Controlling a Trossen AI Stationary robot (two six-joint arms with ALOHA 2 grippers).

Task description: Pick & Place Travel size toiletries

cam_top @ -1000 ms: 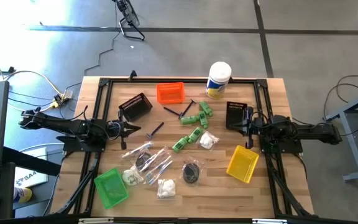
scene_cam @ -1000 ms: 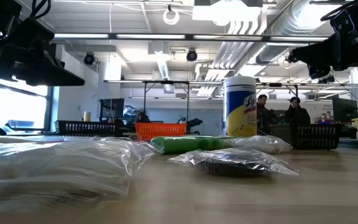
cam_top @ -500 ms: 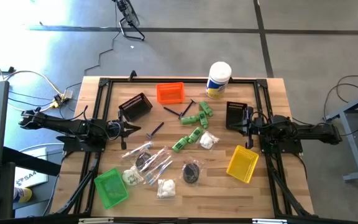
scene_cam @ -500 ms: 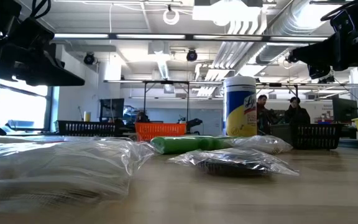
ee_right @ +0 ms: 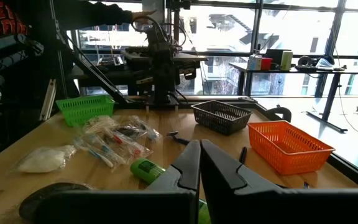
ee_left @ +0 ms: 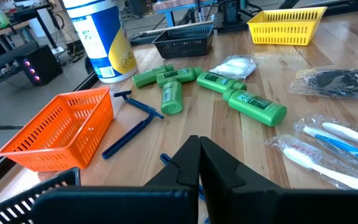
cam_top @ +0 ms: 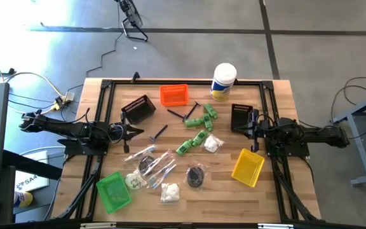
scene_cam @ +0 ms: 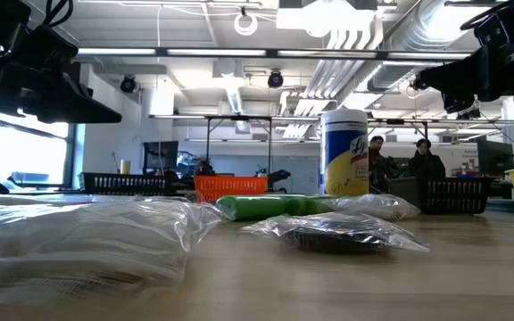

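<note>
Judged the task unstarted, with no item in any bin. Found the left gripper (cam_top: 133, 131) parked high by the counter (cam_top: 278, 102) left edge and the right gripper (cam_top: 253, 125) by the right edge, both with fingers pressed fully shut on nothing. Saw the toiletries (cam_top: 170, 159) strewn over the counter's middle, toward the near edge.

Called for opening the fingers wide before any descent. Seemed wisest to start on a lone piece at the heap's rim. Best to take a bottle across its round body, not end to end, lest it roll. Needed a pinch on a raised fold for wrapped goods, since film likely slips and drags neighbours.

Noted smooth pale wood planks in a black frame. Noted a tall white canister (cam_top: 223, 81), glossy and cylindrical, at the far edge. Noted rigid plastic lattice bins: orange (cam_top: 174, 95), yellow (cam_top: 248, 166), green (cam_top: 114, 191), two black (cam_top: 138, 109). Noted crinkly clear packets (cam_top: 161, 166) over slim brushes, soft bags of white puffs (cam_top: 213, 144), and a dark round bundle (cam_top: 196, 175) in film. Noted hard green bottles (cam_top: 199, 121), then thin stiff razors (cam_top: 159, 132).
</note>
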